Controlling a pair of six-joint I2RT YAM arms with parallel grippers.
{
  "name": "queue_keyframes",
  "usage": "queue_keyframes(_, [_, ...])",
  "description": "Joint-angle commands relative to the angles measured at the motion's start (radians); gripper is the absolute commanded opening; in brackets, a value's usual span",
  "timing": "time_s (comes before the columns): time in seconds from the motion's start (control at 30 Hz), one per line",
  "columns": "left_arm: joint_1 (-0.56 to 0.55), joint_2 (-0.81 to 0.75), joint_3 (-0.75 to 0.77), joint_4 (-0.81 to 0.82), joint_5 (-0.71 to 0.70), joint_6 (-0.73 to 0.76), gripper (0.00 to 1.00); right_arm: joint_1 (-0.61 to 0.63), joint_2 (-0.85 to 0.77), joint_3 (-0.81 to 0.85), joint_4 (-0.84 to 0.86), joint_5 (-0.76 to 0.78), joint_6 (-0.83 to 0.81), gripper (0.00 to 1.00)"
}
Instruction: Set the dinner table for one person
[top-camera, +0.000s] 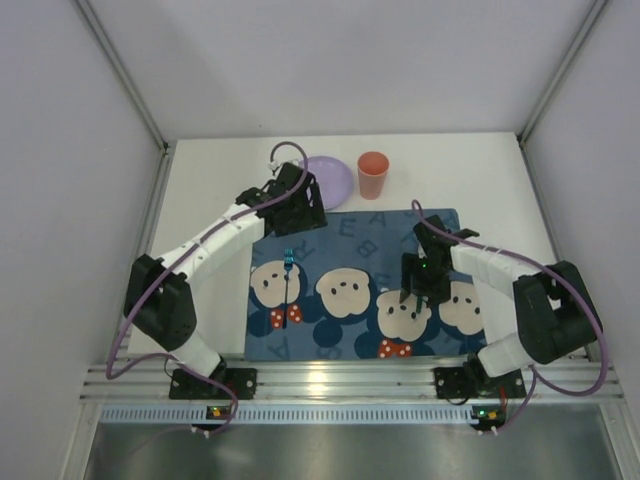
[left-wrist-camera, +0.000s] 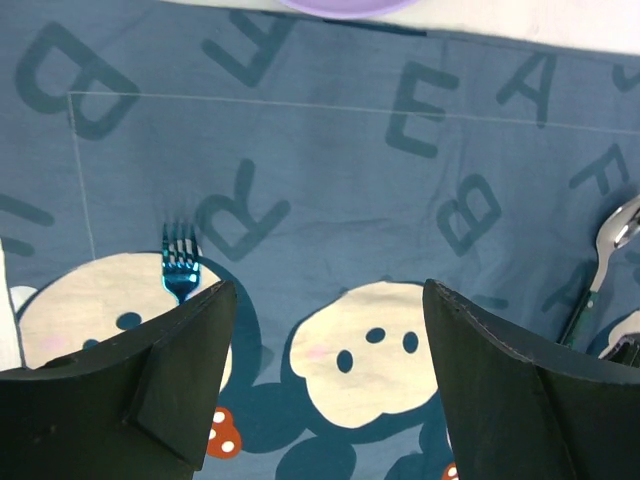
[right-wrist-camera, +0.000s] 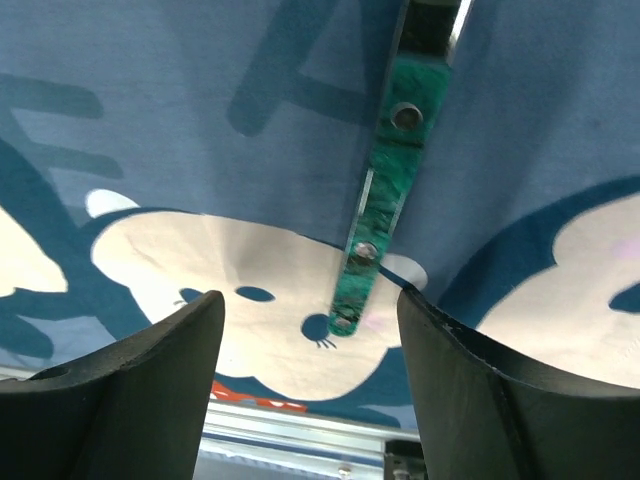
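The white dinner table (top-camera: 200, 190) carries a dark-blue cartoon mat (top-camera: 340, 330). A blue fork (top-camera: 287, 280) lies on the mat's left part; its tines show in the left wrist view (left-wrist-camera: 180, 266). A green-handled spoon (right-wrist-camera: 385, 200) lies on the mat's right part, also in the left wrist view (left-wrist-camera: 603, 265). My right gripper (top-camera: 418, 292) is open low over the spoon's handle, whose end lies between the fingers (right-wrist-camera: 310, 320) without touching them. My left gripper (top-camera: 300, 220) hangs open and empty (left-wrist-camera: 330, 340) above the mat's far left corner. A purple plate (top-camera: 335, 178) and an orange cup (top-camera: 373, 175) stand behind the mat.
A ribbed aluminium rail (top-camera: 320, 380) runs along the near edge, also in the right wrist view (right-wrist-camera: 290, 425). White walls close in the table on the left, right and back. The plate's rim shows in the left wrist view (left-wrist-camera: 345, 5).
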Motion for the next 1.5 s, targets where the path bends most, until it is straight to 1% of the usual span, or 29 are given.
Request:
queue_keyframes(0.0, [0.035, -0.003, 0.023, 0.040, 0.020, 0.025, 0.80, -0.012, -0.050, 0.044, -0.082, 0.048, -0.001, 0.70])
queue_keyframes(0.2, [0.044, 0.075, 0.069, 0.044, 0.048, 0.057, 0.79, -0.012, -0.087, 0.044, -0.102, 0.039, 0.020, 0.70])
queue_keyframes(0.27, [0.046, 0.103, 0.077, 0.031, 0.031, 0.071, 0.79, -0.012, -0.104, 0.050, -0.109, 0.057, 0.025, 0.65])
queue_keyframes(0.3, [0.046, 0.110, 0.072, 0.024, 0.020, 0.077, 0.79, -0.012, -0.107, 0.056, -0.113, 0.065, 0.023, 0.61])
queue_keyframes(0.33, [0.052, 0.121, 0.068, 0.021, 0.012, 0.086, 0.78, -0.012, -0.107, 0.059, -0.115, 0.079, 0.023, 0.54])
queue_keyframes(0.37, [0.056, 0.120, 0.060, 0.021, 0.008, 0.092, 0.75, -0.012, -0.098, 0.062, -0.116, 0.083, 0.020, 0.49])
queue_keyframes(0.4, [0.064, 0.117, 0.034, 0.036, 0.009, 0.101, 0.70, -0.012, -0.090, 0.074, -0.124, 0.087, 0.022, 0.45])
queue_keyframes(0.43, [0.085, 0.110, 0.016, 0.048, 0.015, 0.105, 0.61, -0.011, -0.083, 0.084, -0.129, 0.091, 0.019, 0.39])
queue_keyframes(0.47, [0.099, 0.101, -0.024, 0.060, 0.020, 0.108, 0.56, -0.012, -0.066, 0.104, -0.133, 0.093, 0.017, 0.37])
queue_keyframes(0.5, [0.116, 0.084, -0.046, 0.086, 0.032, 0.111, 0.54, -0.012, -0.060, 0.114, -0.138, 0.096, 0.017, 0.35])
queue_keyframes(0.53, [0.150, 0.075, -0.064, 0.099, 0.041, 0.114, 0.49, -0.011, -0.055, 0.127, -0.150, 0.100, 0.016, 0.32])
queue_keyframes(0.57, [0.165, 0.067, -0.096, 0.109, 0.048, 0.117, 0.46, -0.014, -0.047, 0.151, -0.153, 0.099, 0.014, 0.29])
queue_keyframes(0.6, [0.181, 0.058, -0.107, 0.113, 0.049, 0.123, 0.43, -0.012, -0.043, 0.163, -0.158, 0.102, 0.011, 0.24])
queue_keyframes(0.63, [0.205, 0.054, -0.115, 0.117, 0.040, 0.129, 0.41, -0.012, -0.038, 0.177, -0.162, 0.100, 0.006, 0.16])
queue_keyframes(0.67, [0.216, 0.051, -0.132, 0.120, 0.037, 0.134, 0.35, -0.012, -0.027, 0.189, -0.170, 0.102, 0.000, 0.11])
queue_keyframes(0.7, [0.227, 0.046, -0.138, 0.122, 0.031, 0.143, 0.31, -0.012, -0.020, 0.212, -0.179, 0.105, -0.004, 0.08])
queue_keyframes(0.73, [0.247, 0.044, -0.146, 0.123, 0.029, 0.148, 0.29, -0.012, -0.011, 0.222, -0.184, 0.111, -0.009, 0.02])
queue_keyframes(0.77, [0.256, 0.046, -0.162, 0.132, 0.026, 0.152, 0.26, -0.012, 0.006, 0.231, -0.190, 0.120, -0.017, 0.00])
queue_keyframes(0.8, [0.264, 0.047, -0.170, 0.140, 0.026, 0.161, 0.19, -0.011, 0.016, 0.245, -0.190, 0.122, -0.021, 0.00])
queue_keyframes(0.83, [0.283, 0.052, -0.179, 0.148, 0.025, 0.166, 0.16, -0.012, 0.023, 0.249, -0.188, 0.123, -0.026, 0.00])
queue_keyframes(0.87, [0.291, 0.058, -0.190, 0.162, 0.025, 0.171, 0.10, -0.012, 0.043, 0.256, -0.188, 0.122, -0.032, 0.00])
queue_keyframes(0.9, [0.303, 0.078, -0.195, 0.166, 0.025, 0.175, 0.00, -0.012, 0.051, 0.265, -0.187, 0.122, -0.035, 0.00])
queue_keyframes(1.03, [0.354, 0.133, -0.202, 0.194, 0.060, 0.187, 0.00, -0.011, 0.100, 0.277, -0.182, 0.123, -0.047, 0.00])
queue_keyframes(1.27, [0.377, 0.187, -0.207, 0.226, 0.071, 0.198, 0.00, -0.012, 0.174, 0.237, -0.149, 0.108, -0.070, 0.00])
queue_keyframes(1.47, [0.388, 0.222, -0.204, 0.244, 0.078, 0.204, 0.00, -0.012, 0.195, 0.205, -0.127, 0.097, -0.073, 0.00])
